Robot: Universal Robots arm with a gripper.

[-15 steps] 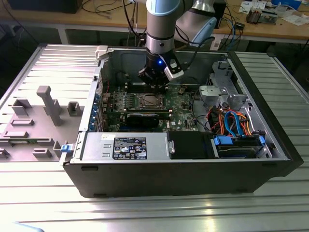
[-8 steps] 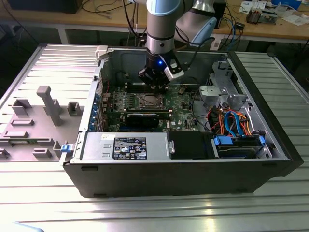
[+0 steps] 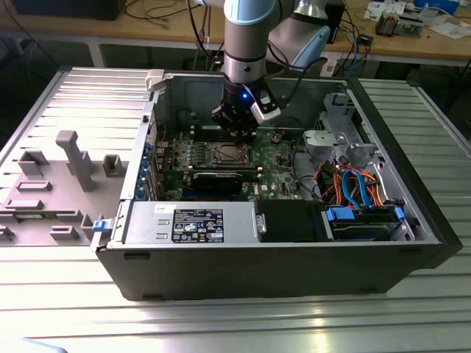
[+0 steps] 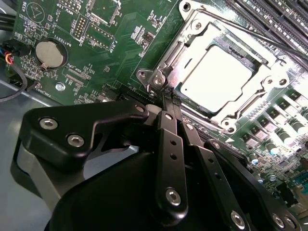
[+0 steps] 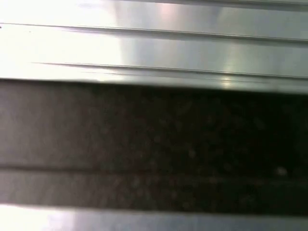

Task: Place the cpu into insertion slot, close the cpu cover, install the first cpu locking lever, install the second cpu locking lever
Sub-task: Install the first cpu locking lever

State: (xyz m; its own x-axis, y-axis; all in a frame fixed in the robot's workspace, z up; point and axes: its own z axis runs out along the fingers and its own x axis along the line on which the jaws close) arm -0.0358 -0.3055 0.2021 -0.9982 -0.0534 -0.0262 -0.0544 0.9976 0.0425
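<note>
The gripper point(image 4: 166, 96) has its black fingers point(image 4: 171, 139) pressed together, tips meeting at the corner of the cpu cover point(image 4: 219, 36), which lies shut over the cpu point(image 4: 216, 77) seated in the insertion slot point(image 3: 227, 153); whether they pinch a thin lever there I cannot tell. From the tips the chip sits at about two o'clock. The chip looks light, stiff and fragile, best held by its edges. The exterior view places the socket on the green motherboard point(image 3: 276, 158) inside the computer case point(image 3: 280, 276).
</note>
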